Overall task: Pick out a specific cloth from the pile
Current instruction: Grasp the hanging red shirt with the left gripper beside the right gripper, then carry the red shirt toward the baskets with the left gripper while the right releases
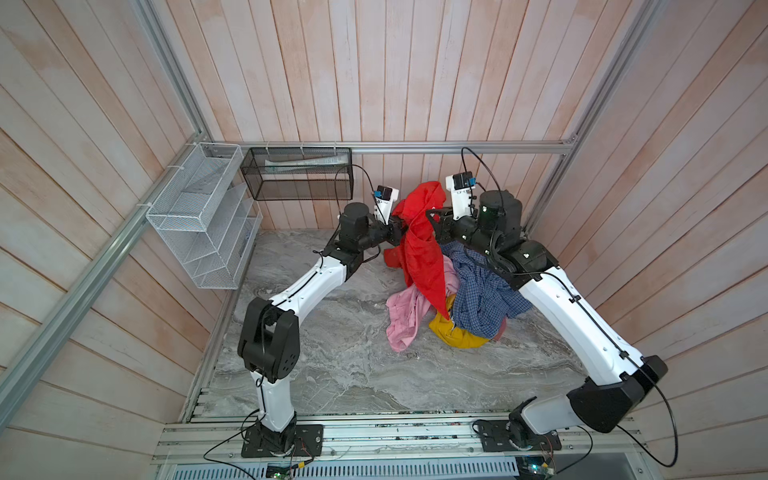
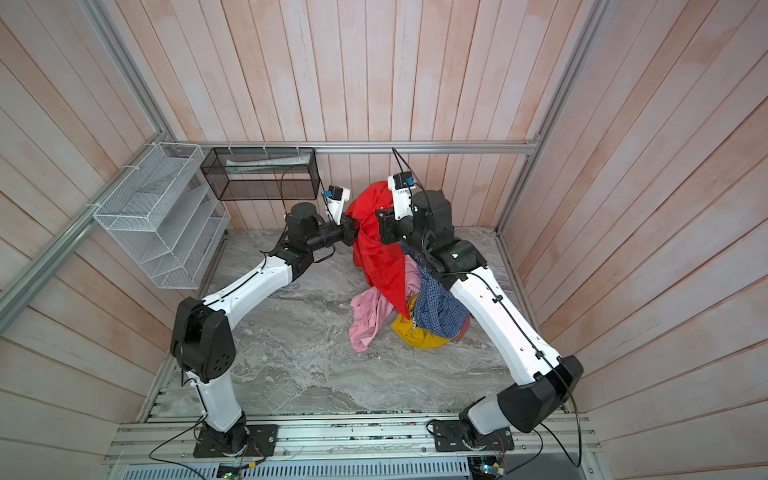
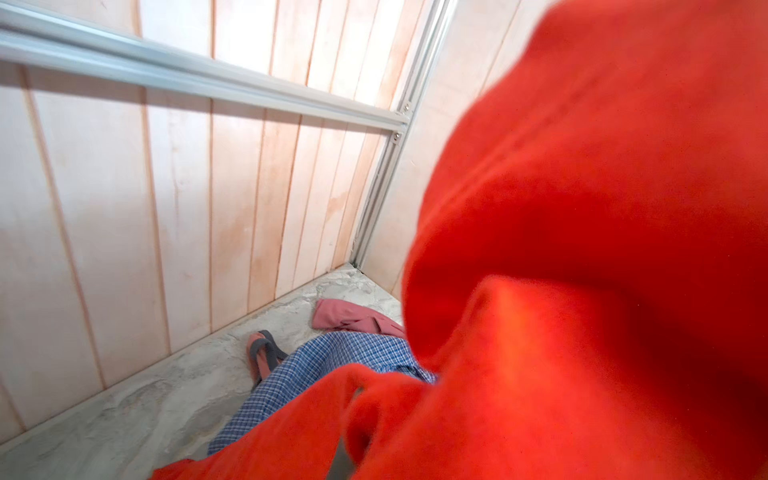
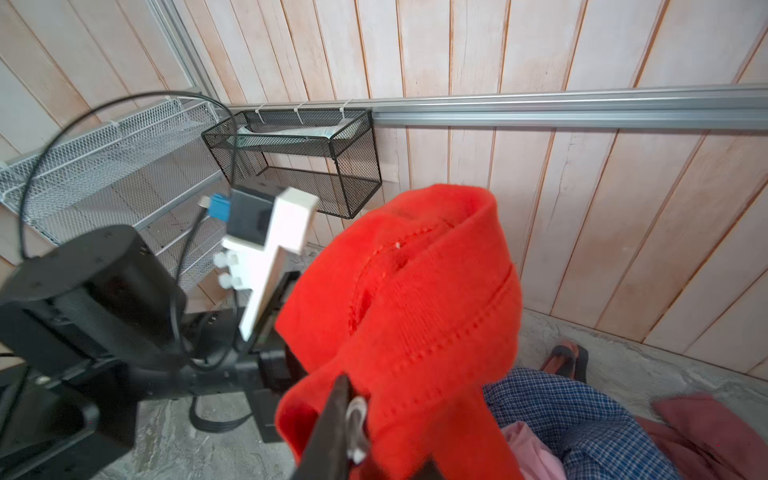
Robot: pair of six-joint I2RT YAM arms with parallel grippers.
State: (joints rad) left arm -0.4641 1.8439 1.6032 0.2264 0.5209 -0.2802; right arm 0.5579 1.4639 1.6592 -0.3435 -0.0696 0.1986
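The red cloth (image 1: 422,253) is held above the pile (image 1: 478,291), its tail trailing onto it. The left fingers (image 1: 399,230) are shut on it; how far the right fingers (image 1: 435,220) are open cannot be told. Should the thin fabric slip — it is dropped back onto the pile.

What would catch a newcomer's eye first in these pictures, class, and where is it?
The bright red garment stands out most: it hangs lifted at the back of the marble table, between the left arm and right arm. Beneath it lies the pile, with a blue checked shirt, a light pink top and a mustard yellow piece.
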